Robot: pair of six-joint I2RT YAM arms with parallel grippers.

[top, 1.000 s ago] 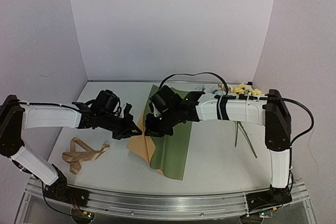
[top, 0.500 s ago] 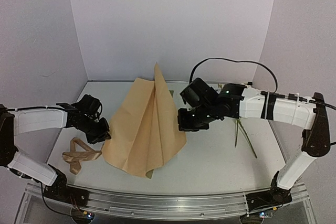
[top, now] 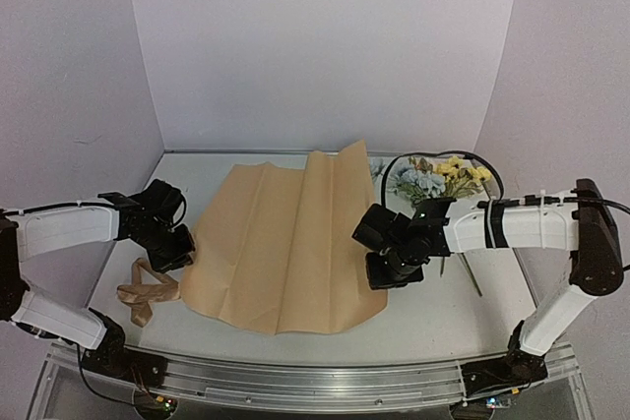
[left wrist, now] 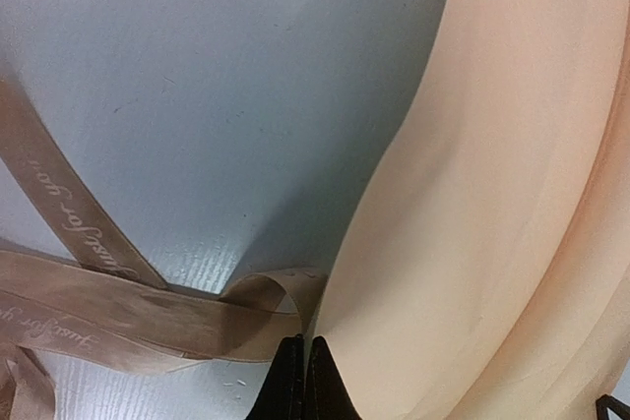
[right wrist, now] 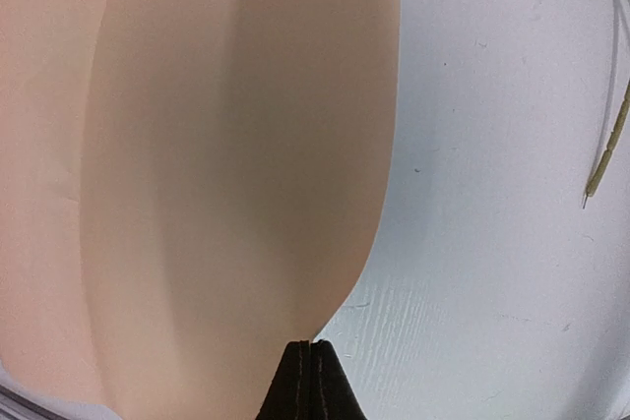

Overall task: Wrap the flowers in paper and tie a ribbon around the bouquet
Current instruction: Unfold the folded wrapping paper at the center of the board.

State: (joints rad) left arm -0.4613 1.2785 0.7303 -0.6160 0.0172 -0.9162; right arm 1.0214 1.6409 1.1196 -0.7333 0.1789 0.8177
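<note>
Flattened since the prior frame, paper (top: 285,243) is lying tan face up across mid tabletop (top: 433,314). L end effector (top: 182,251) and R end effector (top: 386,272) are each pinching opposite paper edges, jaws fully closed. Back-right, flowers (top: 440,177) are lying; ribbon (top: 146,294) is lying front-left.

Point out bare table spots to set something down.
Front right, between the paper and the right arm, is bare; so is the back-left corner behind the paper. Crowded: ribbon front left, flowers back right.

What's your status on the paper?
Status: paper spread tan side up; left gripper, right gripper shut on its edges; flowers off to its right, ribbon by left edge.
</note>
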